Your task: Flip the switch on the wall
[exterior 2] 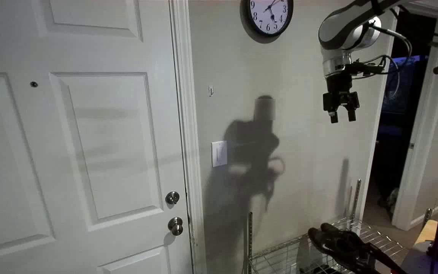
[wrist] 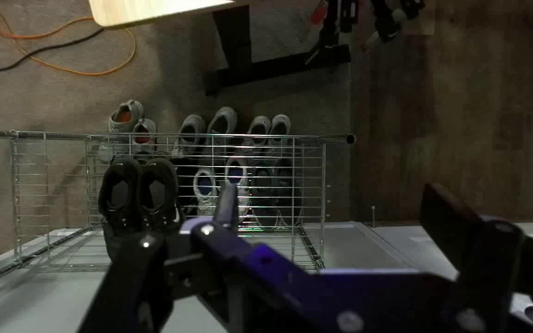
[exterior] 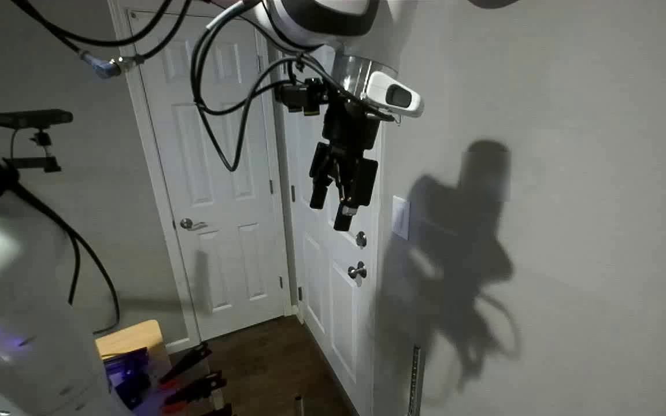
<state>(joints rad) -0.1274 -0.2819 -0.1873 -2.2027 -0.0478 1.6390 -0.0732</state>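
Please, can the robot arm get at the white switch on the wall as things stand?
Probably yes: in both exterior views, nothing visible blocks the way from the open claw to the switch. The claw hangs apart from it, pointing mostly down, so it may need turning first.

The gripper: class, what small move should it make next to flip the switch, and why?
Probably bring the gripper toward the switch on the wall: in both exterior views it hangs open, pointing downward and apart from the switch, so it cannot press it yet.
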